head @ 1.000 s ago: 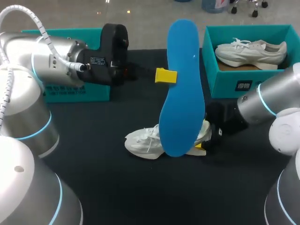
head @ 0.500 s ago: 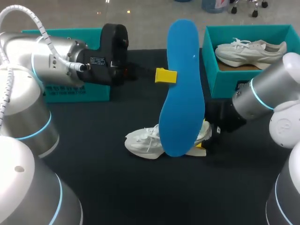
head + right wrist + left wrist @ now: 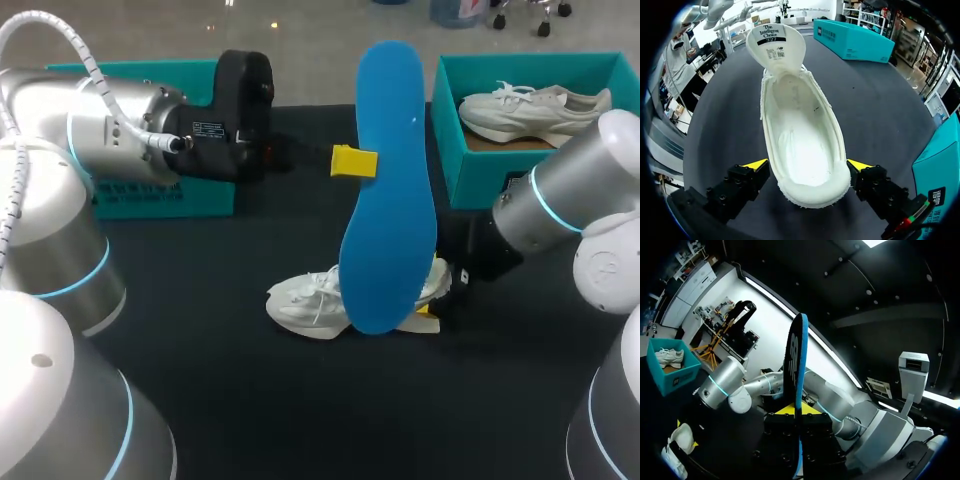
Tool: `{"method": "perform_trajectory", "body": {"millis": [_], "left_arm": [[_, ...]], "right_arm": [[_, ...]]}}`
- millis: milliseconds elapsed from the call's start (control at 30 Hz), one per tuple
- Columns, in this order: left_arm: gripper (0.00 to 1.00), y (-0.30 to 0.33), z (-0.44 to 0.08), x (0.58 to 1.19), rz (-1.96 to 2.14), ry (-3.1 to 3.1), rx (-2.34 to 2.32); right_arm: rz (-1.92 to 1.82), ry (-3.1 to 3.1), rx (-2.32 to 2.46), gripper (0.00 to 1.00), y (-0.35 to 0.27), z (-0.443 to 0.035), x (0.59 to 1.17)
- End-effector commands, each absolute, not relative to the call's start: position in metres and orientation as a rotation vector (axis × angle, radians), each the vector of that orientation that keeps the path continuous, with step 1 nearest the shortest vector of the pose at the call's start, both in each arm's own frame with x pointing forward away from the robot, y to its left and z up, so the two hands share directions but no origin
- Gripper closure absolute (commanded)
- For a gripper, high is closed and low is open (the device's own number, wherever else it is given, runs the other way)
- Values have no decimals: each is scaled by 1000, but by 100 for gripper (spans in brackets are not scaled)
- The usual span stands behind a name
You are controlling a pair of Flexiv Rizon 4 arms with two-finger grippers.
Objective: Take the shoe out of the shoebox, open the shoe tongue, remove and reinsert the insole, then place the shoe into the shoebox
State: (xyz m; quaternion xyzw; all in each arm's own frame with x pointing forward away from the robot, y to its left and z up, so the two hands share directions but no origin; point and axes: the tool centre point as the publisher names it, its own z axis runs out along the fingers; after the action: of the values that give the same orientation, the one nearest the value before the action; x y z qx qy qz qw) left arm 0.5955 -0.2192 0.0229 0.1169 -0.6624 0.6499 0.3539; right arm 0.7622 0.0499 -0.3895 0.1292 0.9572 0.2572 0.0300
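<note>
My left gripper is shut on a blue insole and holds it upright in the air above the table's middle. In the left wrist view the insole stands edge-on, rising from that gripper. Below it a white shoe lies on the black table, partly hidden by the insole. My right gripper is at the shoe's heel. In the right wrist view the shoe has its tongue folded back and its inside bare, and the right gripper stands open with a finger on each side of the heel.
A teal shoebox at the back right holds a second white shoe. Another teal box stands at the back left behind my left arm. The right wrist view shows that box beyond the shoe's toe.
My right arm's forearm has swung slightly up and back while its gripper stays at the heel. The left arm, the insole and the shoe have not moved.
</note>
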Motion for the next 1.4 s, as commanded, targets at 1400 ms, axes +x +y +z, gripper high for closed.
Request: {"method": "perform_trajectory", "body": {"millis": [1400], "left_arm": [[100,-220,23,595,1681,-1711,302]], "right_arm": [[168,3019,108,0,44,-334,764]]}}
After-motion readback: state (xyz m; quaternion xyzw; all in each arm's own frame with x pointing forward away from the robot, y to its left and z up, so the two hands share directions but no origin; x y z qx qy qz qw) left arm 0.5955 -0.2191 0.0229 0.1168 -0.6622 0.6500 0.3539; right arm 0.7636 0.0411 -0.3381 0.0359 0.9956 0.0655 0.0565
